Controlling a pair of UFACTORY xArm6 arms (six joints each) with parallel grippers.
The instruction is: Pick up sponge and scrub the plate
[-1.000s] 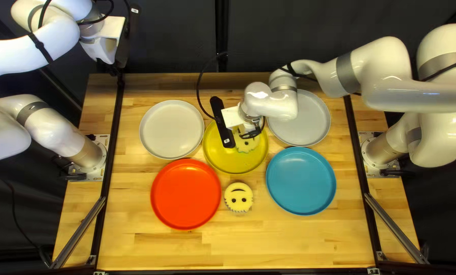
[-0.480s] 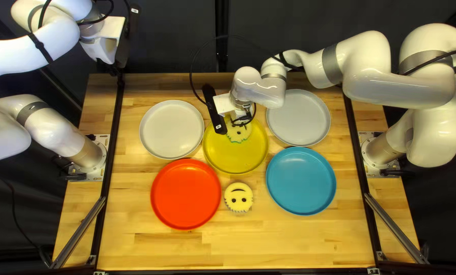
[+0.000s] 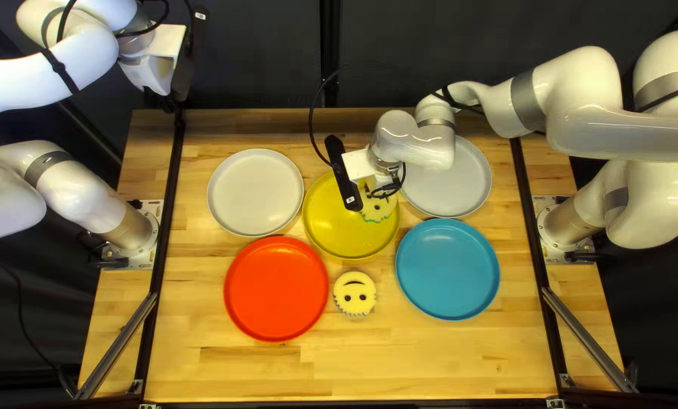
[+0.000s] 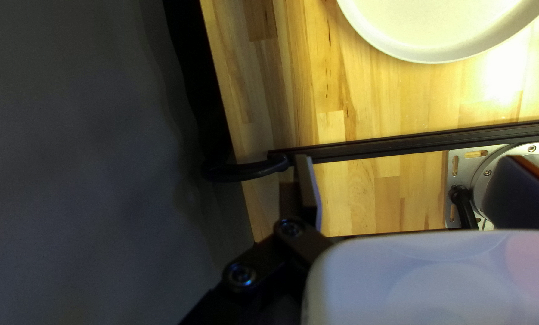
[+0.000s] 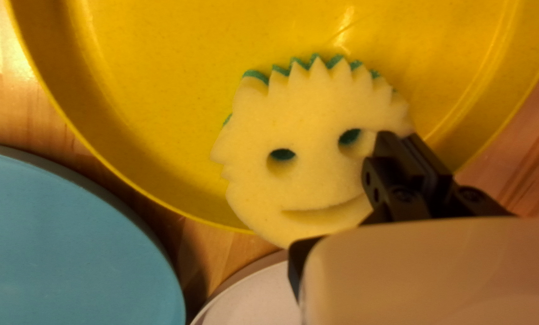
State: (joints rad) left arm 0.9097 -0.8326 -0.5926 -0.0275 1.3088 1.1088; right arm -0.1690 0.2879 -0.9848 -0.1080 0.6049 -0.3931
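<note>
Above the yellow plate (image 3: 345,237), my right gripper (image 3: 385,184) mostly covers a yellow smiley sponge (image 3: 377,211) near the plate's right side. In the right wrist view my gripper (image 5: 399,139) is shut on the sponge (image 5: 305,126), pinched near one eye; its green underside shows along the jagged edge. The sponge is over the yellow plate (image 5: 161,90) and partly overlaps its rim. My left gripper (image 3: 174,102) hangs at the table's far left corner. It stands open with nothing between its fingers in the left wrist view, where the gripper (image 4: 411,174) shows.
A second smiley sponge (image 3: 355,294) lies on the table between a red plate (image 3: 277,288) and a blue plate (image 3: 447,269). Two pale plates (image 3: 255,192) (image 3: 460,178) flank the yellow one. Black rails (image 3: 165,227) run along both sides.
My right gripper and the sponge first moved toward the far left over the yellow plate, then back to the right and slightly nearer. The left arm has stayed still.
</note>
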